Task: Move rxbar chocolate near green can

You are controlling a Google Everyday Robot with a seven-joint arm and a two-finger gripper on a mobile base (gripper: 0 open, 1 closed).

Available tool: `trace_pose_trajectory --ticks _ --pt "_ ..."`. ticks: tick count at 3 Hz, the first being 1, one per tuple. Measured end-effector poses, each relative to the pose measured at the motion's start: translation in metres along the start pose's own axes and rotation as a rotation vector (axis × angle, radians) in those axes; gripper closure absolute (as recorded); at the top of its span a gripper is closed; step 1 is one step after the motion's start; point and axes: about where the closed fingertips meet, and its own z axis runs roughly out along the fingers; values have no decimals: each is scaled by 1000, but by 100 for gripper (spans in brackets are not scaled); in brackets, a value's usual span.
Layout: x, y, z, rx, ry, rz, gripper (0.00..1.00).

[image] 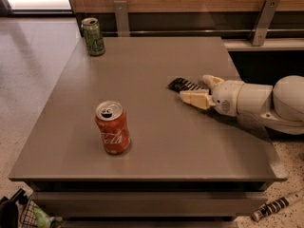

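Note:
The rxbar chocolate point(182, 85) is a flat black bar with white lettering, lying on the grey table point(142, 127) right of centre. My gripper point(197, 89) reaches in from the right, low over the table, with its jaws open around the bar's right end. One cream finger point(194, 99) lies in front of the bar and the other point(212, 80) behind it. The bar's right end is hidden between them. The green can point(93, 36) stands upright at the table's far left corner, well away from the bar.
An orange-red soda can point(112, 128) stands upright at the front left of the table. A wooden wall with metal brackets point(264, 14) runs behind the table. A striped object point(275, 204) lies on the floor at the front right.

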Motion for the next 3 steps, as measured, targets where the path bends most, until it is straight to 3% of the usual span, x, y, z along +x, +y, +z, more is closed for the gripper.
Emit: trace_pose_trajectory --ticks 1,3 --pt "-1 0 0 0 0 0 99" --pt "-1 0 0 0 0 0 100"
